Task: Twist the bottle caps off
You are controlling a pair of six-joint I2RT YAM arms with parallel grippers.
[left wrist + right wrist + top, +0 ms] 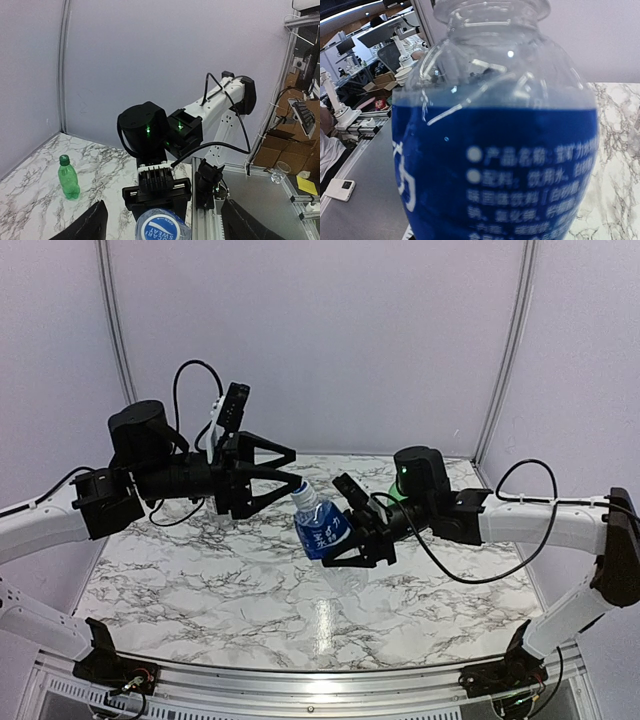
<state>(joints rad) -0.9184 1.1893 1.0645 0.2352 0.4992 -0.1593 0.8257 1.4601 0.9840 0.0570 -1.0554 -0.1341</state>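
Evidently the right pincer pinches the clear, blue-labelled plastic bottle above the marble tabletop, tilting its small blue screw cap between the spread fingers of the left pincer for unscrewing.

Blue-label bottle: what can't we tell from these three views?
- Right wrist: the blue-label bottle fills the frame. The top edge cuts off its cap, and the right gripper fingers are hidden.
- Top external: the blue cap is too small beside the left gripper, so contact is unclear.
- Left wrist: the bottom edge cuts off the bottle body; only the cap top shows.
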